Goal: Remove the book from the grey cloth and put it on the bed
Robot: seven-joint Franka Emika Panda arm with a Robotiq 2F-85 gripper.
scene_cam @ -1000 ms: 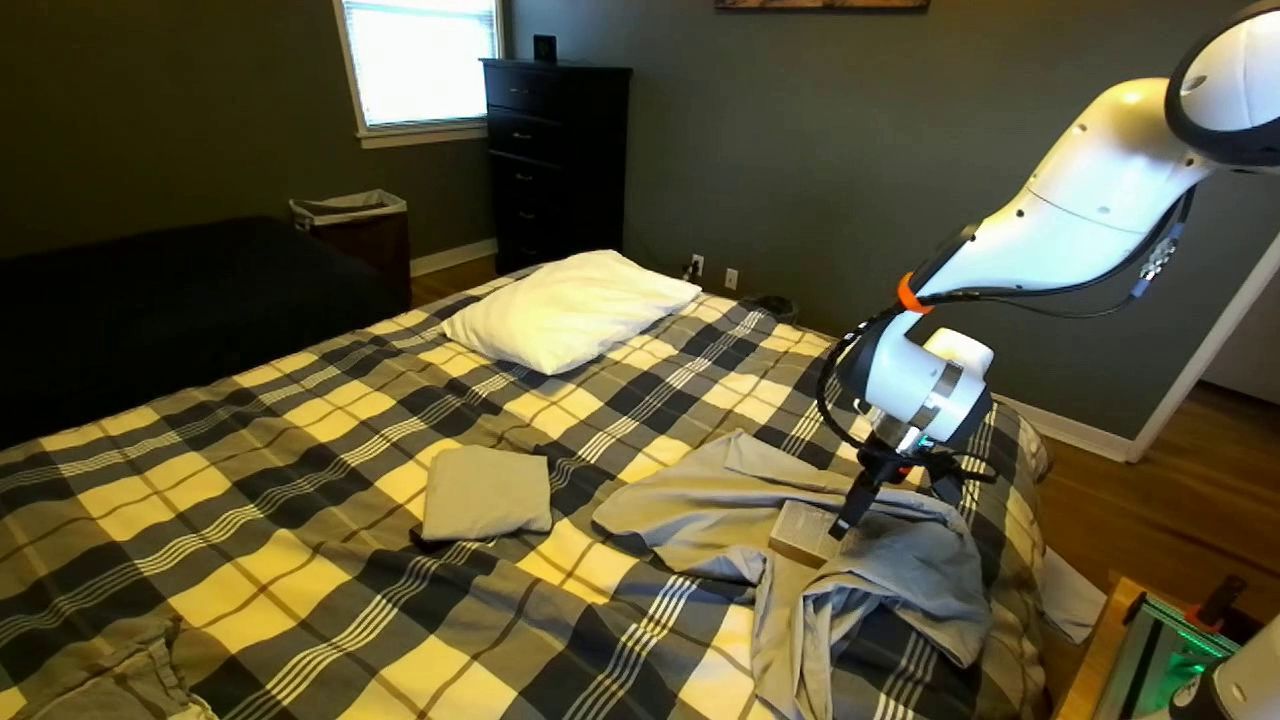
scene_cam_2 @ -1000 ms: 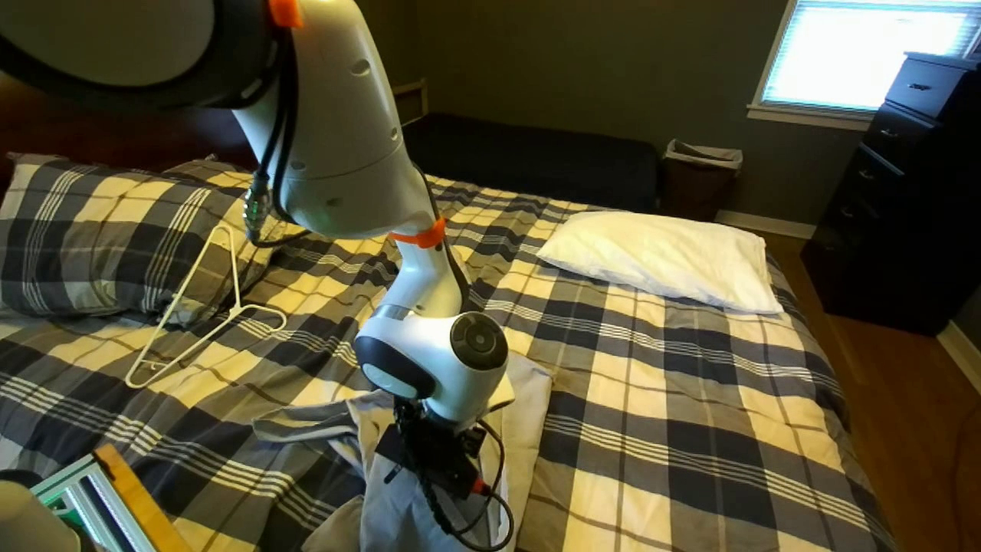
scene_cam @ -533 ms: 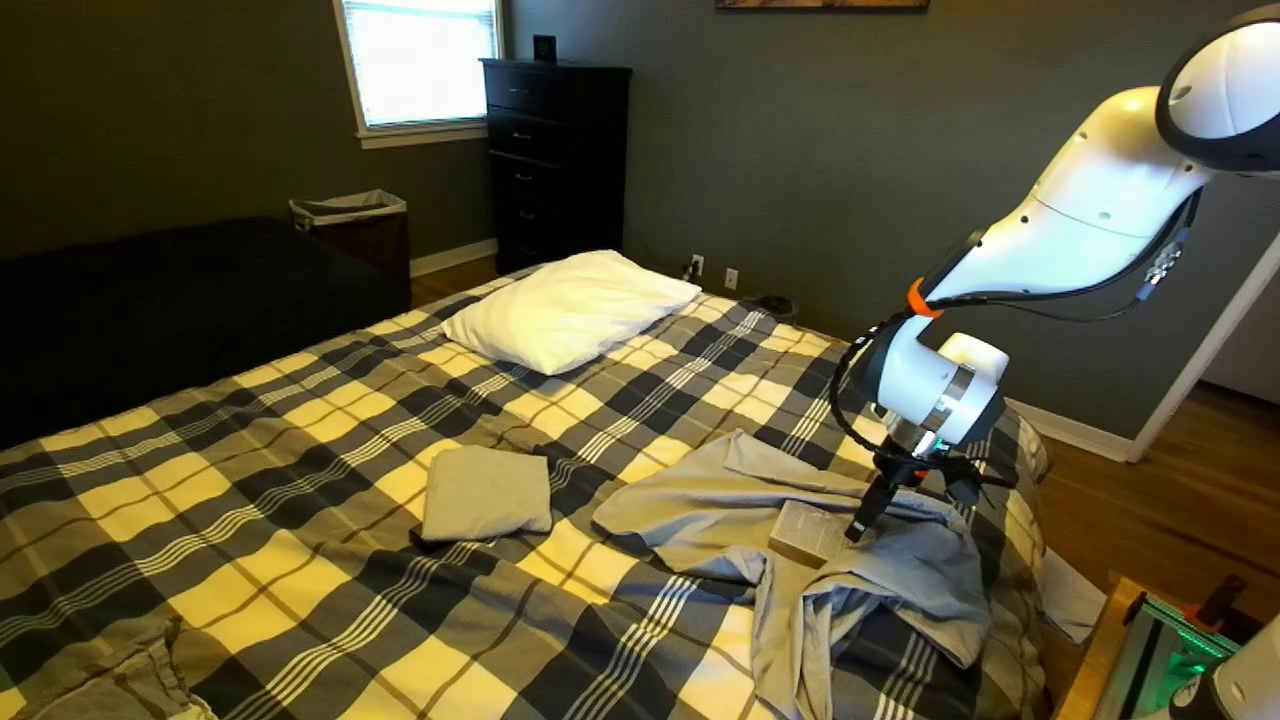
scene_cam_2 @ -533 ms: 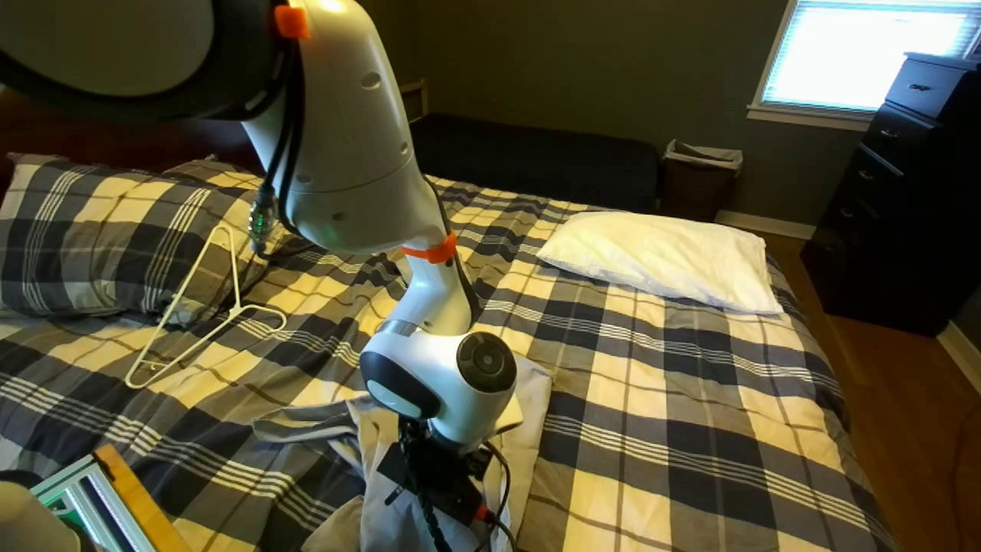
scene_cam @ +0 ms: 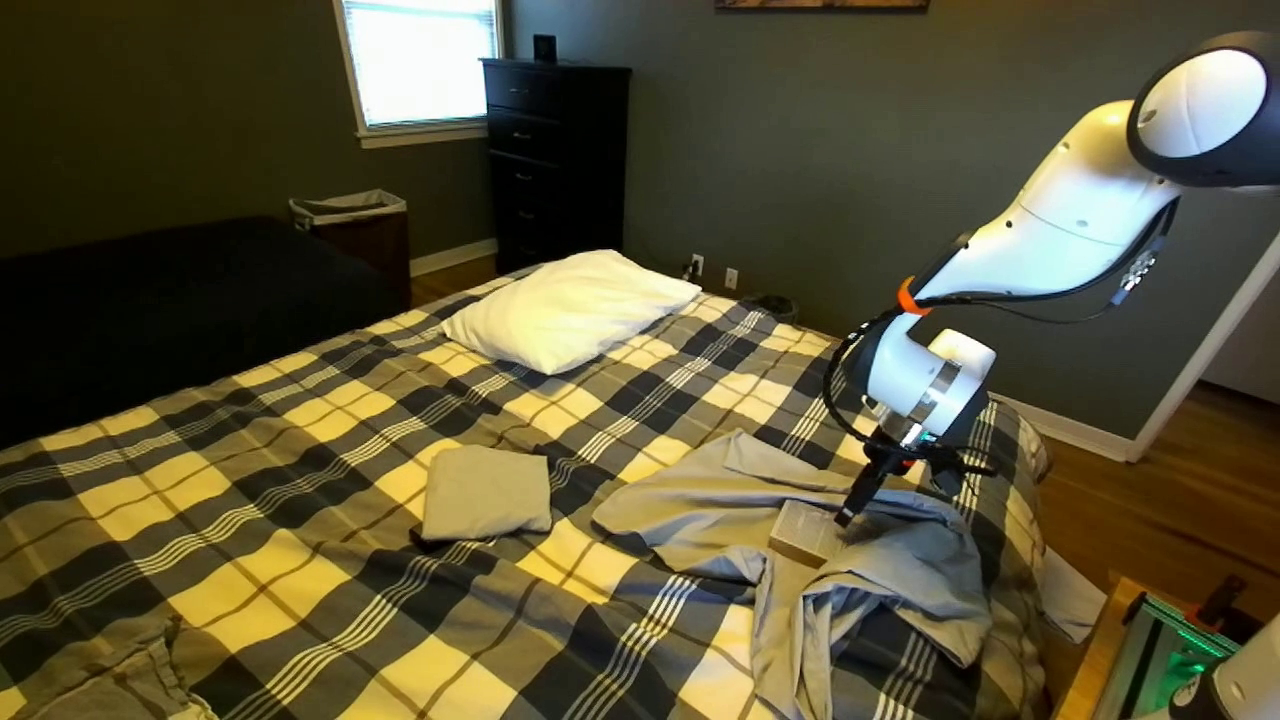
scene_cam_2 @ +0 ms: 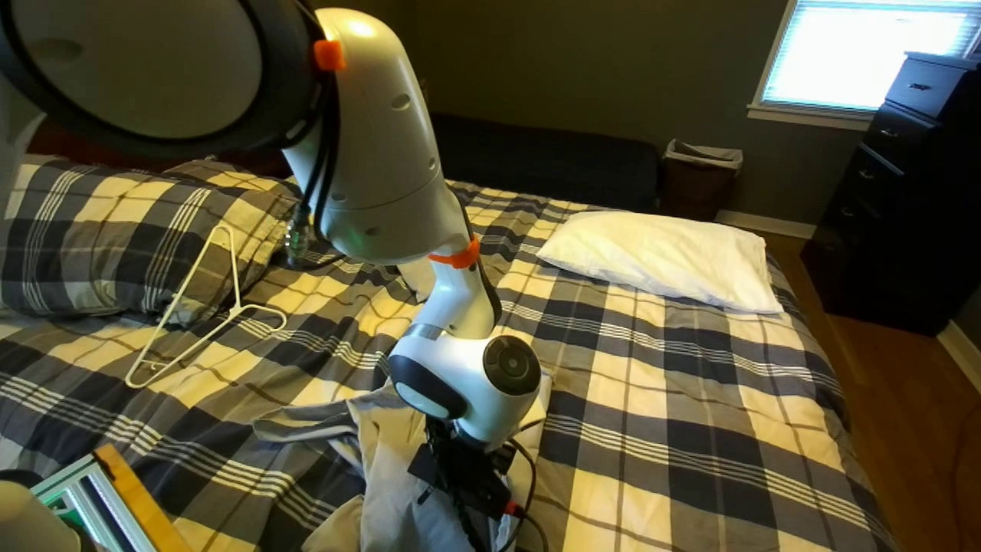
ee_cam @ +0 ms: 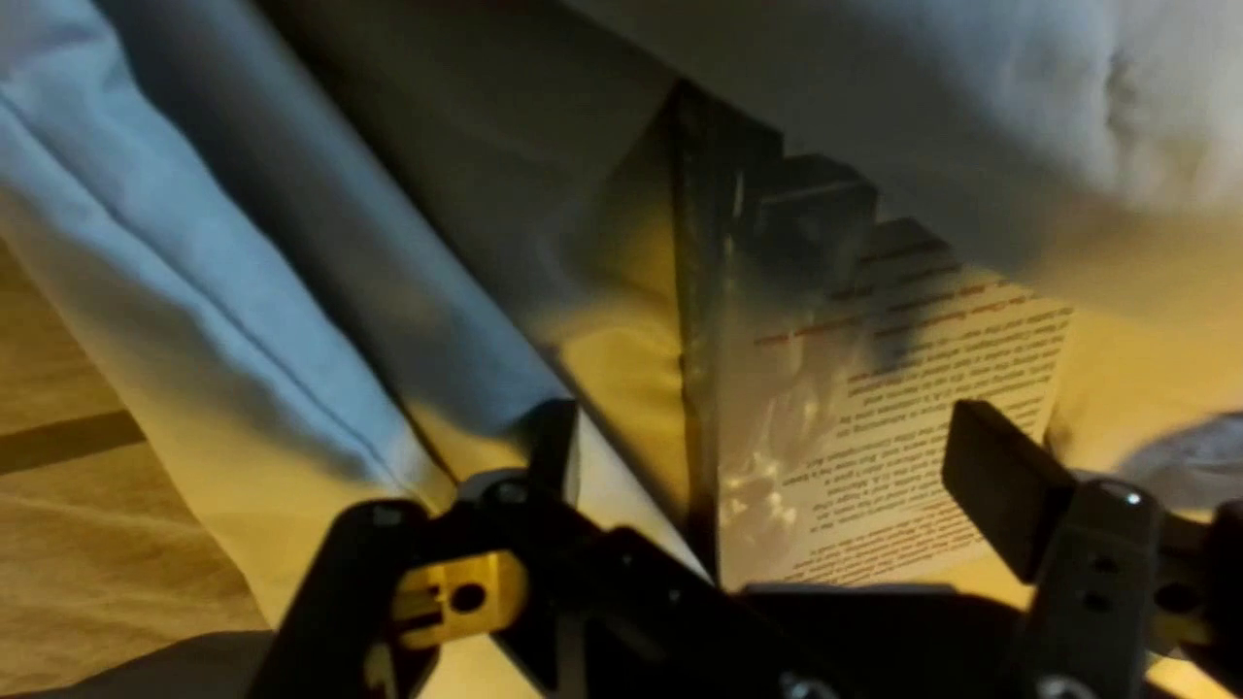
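Pointing down over the rumpled grey cloth (scene_cam: 720,510), a robot gripper (ee_cam: 762,447) holds its jaws parted wide. The book (ee_cam: 864,437) lies on the cloth below them: in the wrist view one jaw stands at its 9 o'clock, apart from its dark edge, while the other overlaps it at 4 o'clock. Whether either touches it is hard to tell. In an exterior view, a folded grey bundle (scene_cam: 487,493) sits on the plaid bed (scene_cam: 580,430) at 9 o'clock from the book, the white pillow (scene_cam: 570,315) between 10 and 11 o'clock.
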